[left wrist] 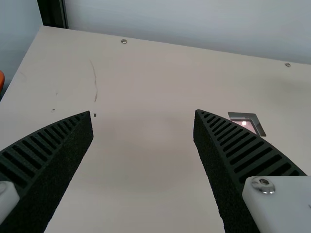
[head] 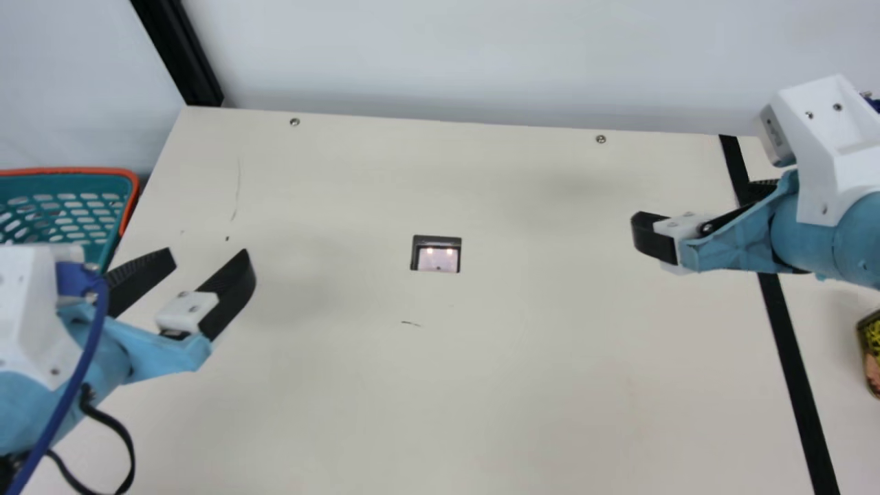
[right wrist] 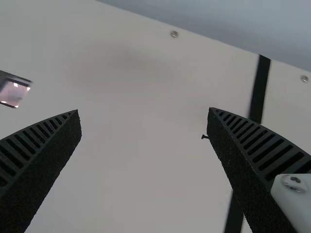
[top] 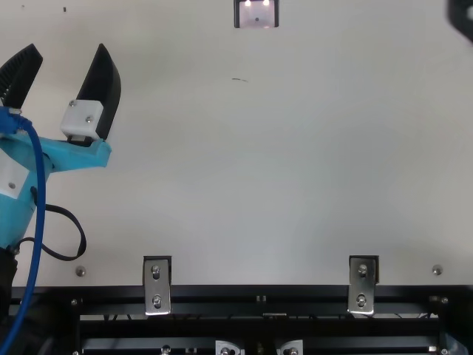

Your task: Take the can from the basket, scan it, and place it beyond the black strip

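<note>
My left gripper (head: 210,258) is open above the table's left part, right of the teal basket (head: 65,206) with its orange rim; the left wrist view shows the same gripper (left wrist: 143,114) with nothing between its fingers. Over the right part, by the black strip (head: 790,357), hangs my right gripper (head: 701,206), open and empty; in the right wrist view this gripper (right wrist: 144,111) has its fingers wide apart. The scanner window (head: 437,254) is set in the table between the arms. Beyond the strip, at the right edge, lies a partly cut-off item with a green and pinkish surface (head: 872,344).
A pale wall (head: 447,62) rises behind the table's back edge, with a black post (head: 182,55) at the back left corner. In the top view, metal brackets (top: 157,285) sit along the front edge. A blue cable (head: 69,399) runs along my left arm.
</note>
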